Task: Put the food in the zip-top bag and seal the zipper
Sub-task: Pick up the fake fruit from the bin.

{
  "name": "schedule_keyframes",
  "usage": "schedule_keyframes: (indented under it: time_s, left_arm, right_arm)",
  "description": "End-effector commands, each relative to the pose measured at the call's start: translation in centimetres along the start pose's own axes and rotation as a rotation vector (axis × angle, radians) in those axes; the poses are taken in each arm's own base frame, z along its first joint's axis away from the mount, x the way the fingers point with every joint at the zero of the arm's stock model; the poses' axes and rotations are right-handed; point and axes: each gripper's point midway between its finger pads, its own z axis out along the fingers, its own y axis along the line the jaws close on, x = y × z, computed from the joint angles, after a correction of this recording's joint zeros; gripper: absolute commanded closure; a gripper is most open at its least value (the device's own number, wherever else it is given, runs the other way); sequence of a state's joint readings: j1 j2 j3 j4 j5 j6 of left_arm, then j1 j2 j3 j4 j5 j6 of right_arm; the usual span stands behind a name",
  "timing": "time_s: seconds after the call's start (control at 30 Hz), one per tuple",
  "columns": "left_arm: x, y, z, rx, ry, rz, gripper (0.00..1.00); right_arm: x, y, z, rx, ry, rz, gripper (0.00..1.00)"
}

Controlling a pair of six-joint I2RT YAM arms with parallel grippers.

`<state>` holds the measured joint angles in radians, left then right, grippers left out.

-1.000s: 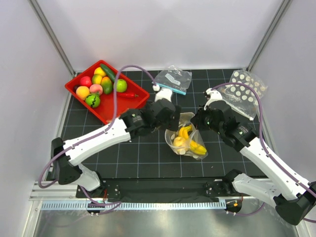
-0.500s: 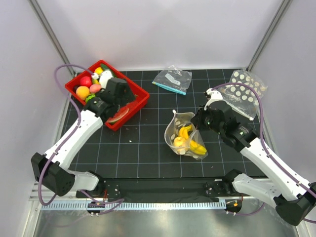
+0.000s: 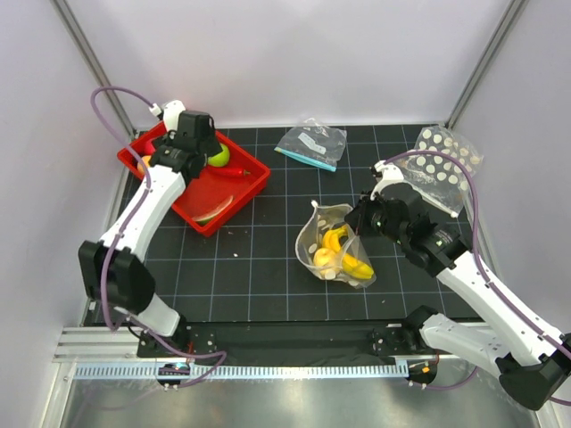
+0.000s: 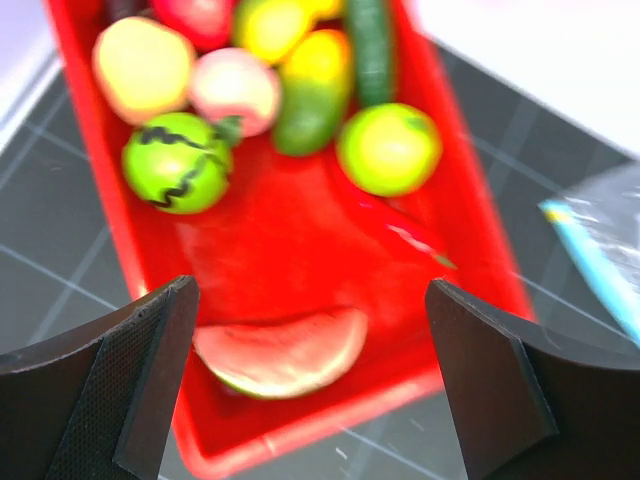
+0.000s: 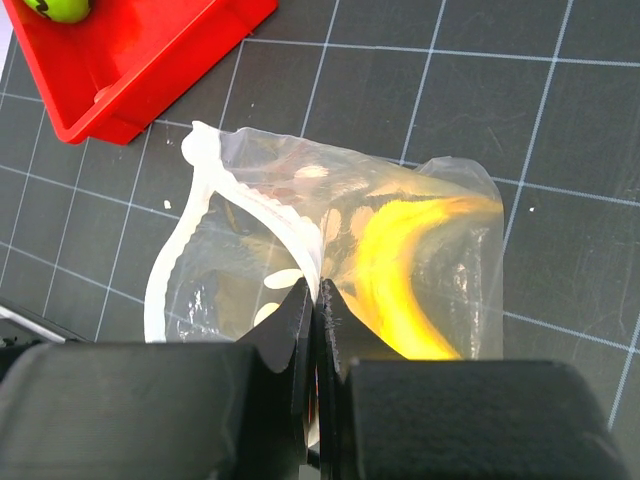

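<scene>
Red plastic filled the left of the scene: a shallow tray (image 4: 300, 270) sat at the far left corner of the dark gridded desk (image 3: 268, 267). In it we saw most of the food: a green ball with black wavy stripes (image 4: 178, 162), a yellow-orange fruit (image 4: 143, 68), a pink one (image 4: 235, 90), a dark cucumber (image 4: 370, 45), a lime-green round fruit (image 4: 388, 148), a thin red chilli (image 4: 410, 230) and a watermelon slice (image 4: 283, 350) lying against the near wall. The left fingers (image 4: 110, 390) hung above this tray, spread wide and holding nothing, with the watermelon slice showing between them.

Further right, near the back edge, a clear bag with a teal strip (image 3: 310, 143) lay flat, close beside the tray.

Nearer the middle of the desk we found the zip bag (image 3: 335, 245), clear with white dots, propped up with its mouth gaping toward the tray. Yellow bananas (image 5: 400, 280) lay inside it, pressed to the right side. Its zipper (image 5: 190, 220) ran as a pale wavy strip around the open rim, unsealed. The right fingers (image 5: 285, 335) were pinched narrow on the right edge of that rim, gripping the bag.

At the far right, behind the right arm, another dotted bag (image 3: 442, 156) rested on the desk.
</scene>
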<state>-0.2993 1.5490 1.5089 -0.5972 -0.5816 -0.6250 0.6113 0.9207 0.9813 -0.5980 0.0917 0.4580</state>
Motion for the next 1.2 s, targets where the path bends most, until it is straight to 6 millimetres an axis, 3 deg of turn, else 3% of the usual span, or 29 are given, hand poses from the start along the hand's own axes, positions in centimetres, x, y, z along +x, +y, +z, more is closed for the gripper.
schedule_keyframes:
  time_s: [0.0, 0.2, 0.4, 0.53, 0.67, 1.17]
  left_arm:
    - [-0.1, 2.4, 4.1, -0.096, 0.007, 0.056, 0.00]
    - [4.5, 3.0, 9.4, -0.118, 0.082, 0.267, 0.00]
    - [5.8, 5.8, 12.5, -0.201, 0.145, 0.332, 0.00]
    - [5.7, 8.3, 13.9, -0.292, 0.193, 0.383, 0.00]
    - [5.3, 9.6, 14.7, -0.342, 0.204, 0.440, 0.00]
    - [8.0, 11.5, 18.0, -0.409, 0.286, 0.546, 0.03]
  right_arm:
    - [-1.3, 0.9, -0.5, -0.048, -0.055, 0.001, 0.98]
    - [-1.2, 0.8, -0.5, -0.046, -0.056, -0.007, 0.98]
    - [-1.0, 0.8, -0.6, -0.052, -0.058, -0.017, 0.97]
    - [-1.0, 0.9, -0.6, -0.065, -0.060, -0.019, 0.98]
    - [-0.9, 1.0, -0.6, -0.073, -0.058, -0.023, 0.98]
    - [-0.6, 0.9, -0.3, -0.077, -0.060, -0.036, 0.98]
